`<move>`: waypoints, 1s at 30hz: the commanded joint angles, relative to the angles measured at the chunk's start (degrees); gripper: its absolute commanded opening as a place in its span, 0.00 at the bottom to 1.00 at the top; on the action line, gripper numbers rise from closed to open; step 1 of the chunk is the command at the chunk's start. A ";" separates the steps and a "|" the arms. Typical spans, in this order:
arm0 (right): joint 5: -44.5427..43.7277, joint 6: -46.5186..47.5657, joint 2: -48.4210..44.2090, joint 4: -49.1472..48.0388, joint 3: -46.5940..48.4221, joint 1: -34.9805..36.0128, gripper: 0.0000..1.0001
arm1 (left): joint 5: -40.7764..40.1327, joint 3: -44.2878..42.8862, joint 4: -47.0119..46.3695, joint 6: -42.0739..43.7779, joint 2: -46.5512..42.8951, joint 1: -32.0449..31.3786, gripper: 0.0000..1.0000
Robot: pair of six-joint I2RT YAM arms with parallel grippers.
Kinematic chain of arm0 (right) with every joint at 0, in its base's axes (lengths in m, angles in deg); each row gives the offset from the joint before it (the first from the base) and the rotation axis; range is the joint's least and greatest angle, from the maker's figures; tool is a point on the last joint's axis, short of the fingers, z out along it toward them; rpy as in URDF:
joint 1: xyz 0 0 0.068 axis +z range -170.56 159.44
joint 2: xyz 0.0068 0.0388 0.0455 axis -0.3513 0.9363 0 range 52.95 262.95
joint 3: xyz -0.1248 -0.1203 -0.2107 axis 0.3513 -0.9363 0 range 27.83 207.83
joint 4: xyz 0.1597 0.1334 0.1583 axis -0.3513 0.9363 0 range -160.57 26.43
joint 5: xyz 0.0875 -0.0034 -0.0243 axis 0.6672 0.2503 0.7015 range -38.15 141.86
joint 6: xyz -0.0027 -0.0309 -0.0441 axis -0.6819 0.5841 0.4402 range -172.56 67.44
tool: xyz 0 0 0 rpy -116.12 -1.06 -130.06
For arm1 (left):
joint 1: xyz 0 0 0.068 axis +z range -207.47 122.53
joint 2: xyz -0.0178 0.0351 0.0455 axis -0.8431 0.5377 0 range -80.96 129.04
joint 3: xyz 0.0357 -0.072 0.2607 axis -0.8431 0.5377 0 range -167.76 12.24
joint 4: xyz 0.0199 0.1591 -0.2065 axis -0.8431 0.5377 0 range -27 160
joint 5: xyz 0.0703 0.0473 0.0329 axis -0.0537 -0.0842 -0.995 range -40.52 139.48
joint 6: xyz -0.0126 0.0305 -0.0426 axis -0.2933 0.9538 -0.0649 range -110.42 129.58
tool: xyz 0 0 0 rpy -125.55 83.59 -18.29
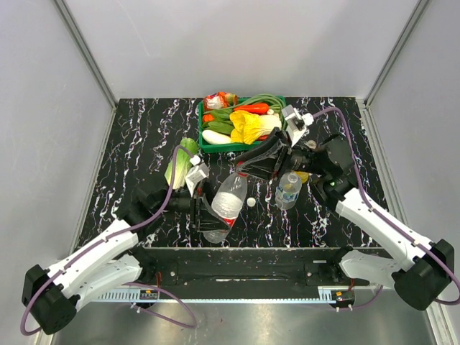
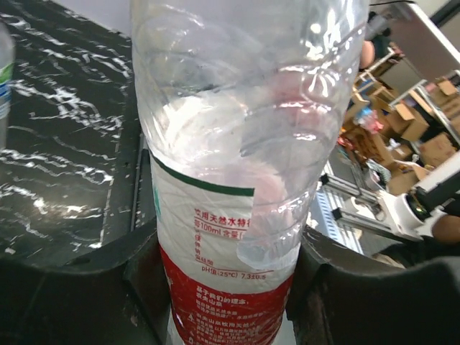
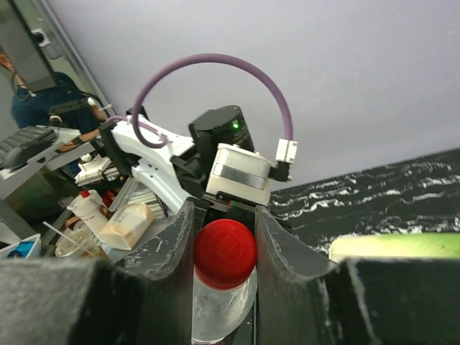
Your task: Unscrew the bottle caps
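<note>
The top view looks down from above and behind, taking in the whole table [image 1: 144,144]. The left wrist camera sits right against the bottle [image 2: 237,144]. The right wrist camera looks closely past its red cap [image 3: 224,251] toward the left arm [image 3: 154,162], so all three views share that bottle.

Robotics lab / test cell, by the look: grey panel walls [image 1: 244,43] w/ alu framing [image 1: 85,52] are closing in a marble-print table [image 1: 136,136] at 9, 12 & 3 o'clock. Cardboard boxes [image 2: 431,147] are piling up at 3 o'clock in left wrist view. A cluttered bench [image 3: 93,226] is showing at 8 o'clock in right wrist view.
</note>
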 commanded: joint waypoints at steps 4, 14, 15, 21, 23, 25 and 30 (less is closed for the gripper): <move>6.91 -0.69 -0.11 -3.94 -1.61 0.25 0.00 | 6.42 -2.82 -19.65 -7.03 0.32 0.48 0.20; -1.69 -2.36 -4.24 -0.78 -0.21 0.16 1.00 | 0.01 -5.63 -0.40 4.57 1.29 0.40 0.20; -2.66 -1.83 -4.68 0.45 0.40 0.16 0.99 | -0.08 -5.81 0.40 5.10 1.29 0.48 0.20; -14.08 2.30 -7.75 10.65 1.20 0.16 1.00 | -4.55 -7.83 10.05 11.33 1.03 0.40 0.21; -17.16 2.92 -8.63 11.89 0.77 0.16 1.00 | -7.89 -8.80 15.23 13.79 0.94 0.40 0.21; -21.55 3.09 -9.25 13.82 0.76 0.07 1.00 | -12.01 -9.76 19.63 16.26 0.76 0.40 0.22; -28.94 3.71 -8.56 20.49 1.81 0.16 1.00 | -25.02 -11.87 27.99 19.95 0.50 -0.04 0.22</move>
